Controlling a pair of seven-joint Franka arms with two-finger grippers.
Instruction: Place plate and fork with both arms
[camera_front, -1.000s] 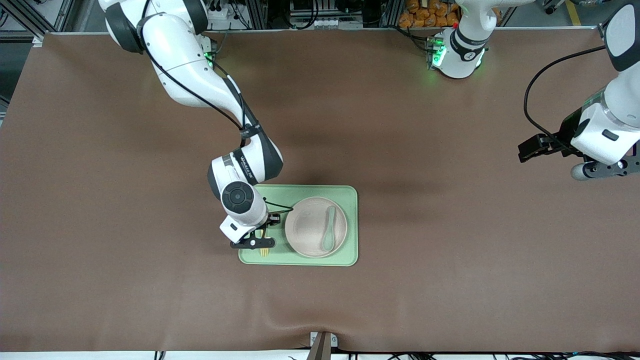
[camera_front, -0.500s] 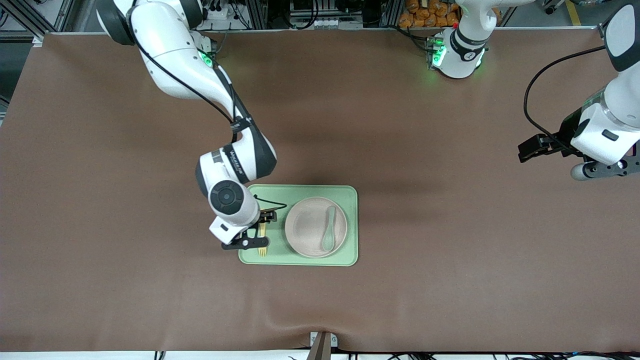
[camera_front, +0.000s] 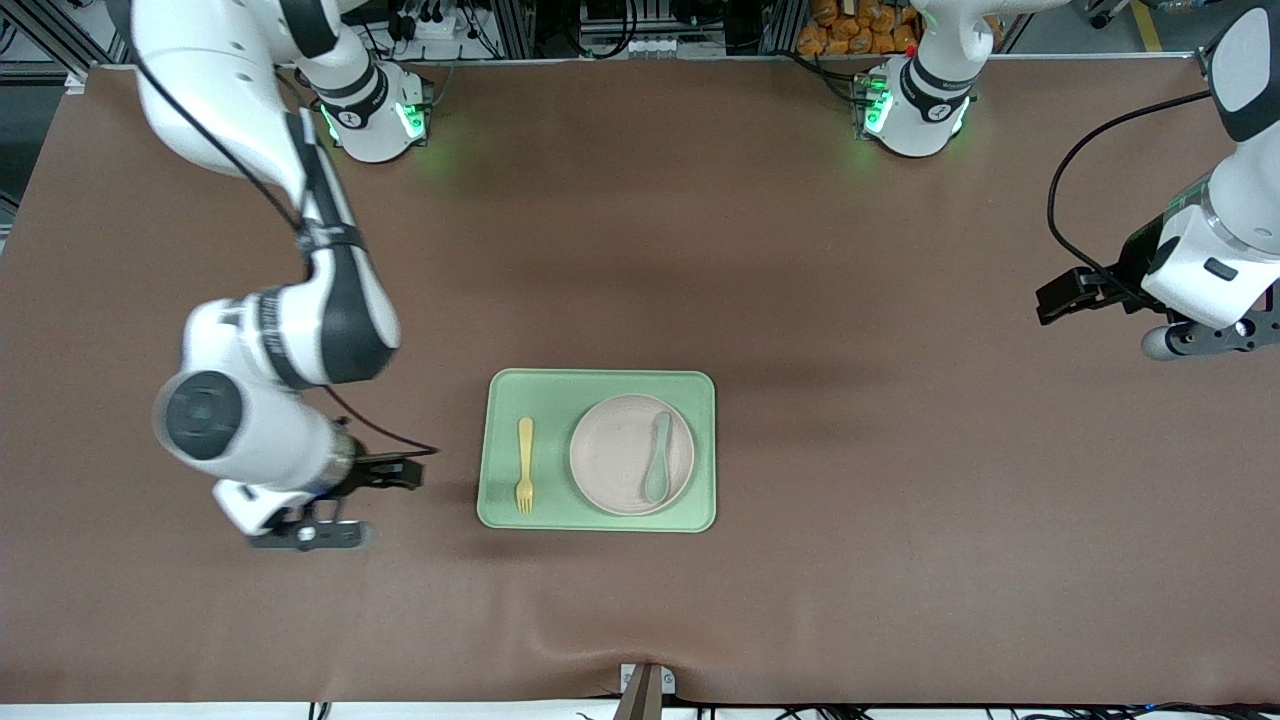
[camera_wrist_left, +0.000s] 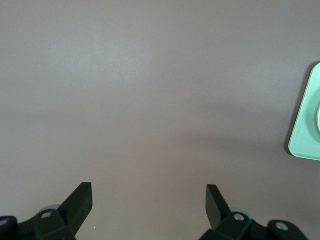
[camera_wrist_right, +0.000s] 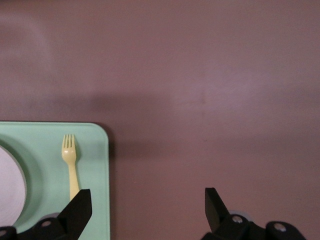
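Observation:
The speckled beige plate (camera_front: 612, 452) lies on the pale green tray (camera_front: 552, 398), with a teal spoon (camera_front: 658, 457) in it. The yellow fork (camera_front: 524, 478) lies flat on the tray beside the plate, toward the right arm's end, tines toward the front camera. It also shows in the right wrist view (camera_wrist_right: 71, 165), free of any gripper. My right gripper (camera_front: 305, 535) (camera_wrist_right: 147, 205) is open and empty over bare table, off the tray toward the right arm's end. My left gripper (camera_front: 1205, 340) (camera_wrist_left: 149, 202) is open and empty, waiting over bare table at the left arm's end.
The brown mat (camera_front: 850, 500) covers the whole table. The tray's edge (camera_wrist_right: 95, 170) shows in the right wrist view, and a tray corner (camera_wrist_left: 306, 120) in the left wrist view. A metal bracket (camera_front: 645, 685) sits at the table's near edge.
My right gripper has let go of the fork, left the tray and swung toward the right arm's end. The fork now lies uncovered on the tray. The left arm has not moved.

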